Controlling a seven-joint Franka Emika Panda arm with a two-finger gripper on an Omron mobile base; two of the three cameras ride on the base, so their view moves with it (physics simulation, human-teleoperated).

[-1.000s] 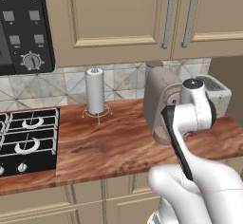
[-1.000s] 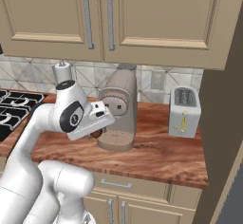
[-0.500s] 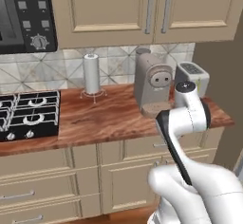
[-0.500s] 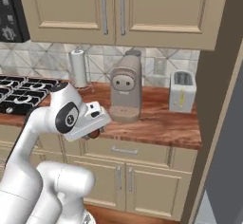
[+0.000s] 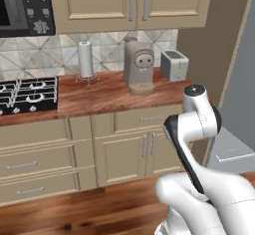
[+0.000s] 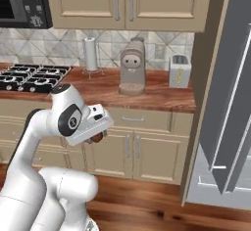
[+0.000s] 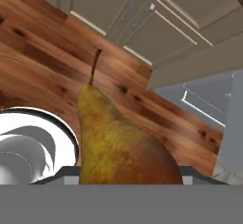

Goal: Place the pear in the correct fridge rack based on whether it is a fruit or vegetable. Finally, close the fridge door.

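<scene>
My gripper (image 6: 96, 136) is shut on the pear (image 7: 118, 142), a tan-brown fruit with a thin stem. In the hand view the pear stands close up over the wooden floor. From the right base view the pear (image 6: 97, 138) is a small brown lump under the white hand, held at drawer height in front of the counter. The grey fridge door (image 6: 229, 98) stands open at the right edge, and the fridge (image 5: 243, 94) also rises at the right of the left base view. The fridge rack is out of view.
On the wooden counter (image 6: 162, 95) stand a coffee machine (image 6: 132, 71), a toaster (image 6: 178, 71) and a paper towel roll (image 6: 89, 54). The stove (image 6: 29, 76) lies at the left. Beige base cabinets (image 6: 142, 151) run below, and wood floor (image 5: 74, 214) spreads in front.
The whole picture has shifted: the base has backed away from the counter and turned right, bringing the fridge into view. The gripper stays shut on the pear.
</scene>
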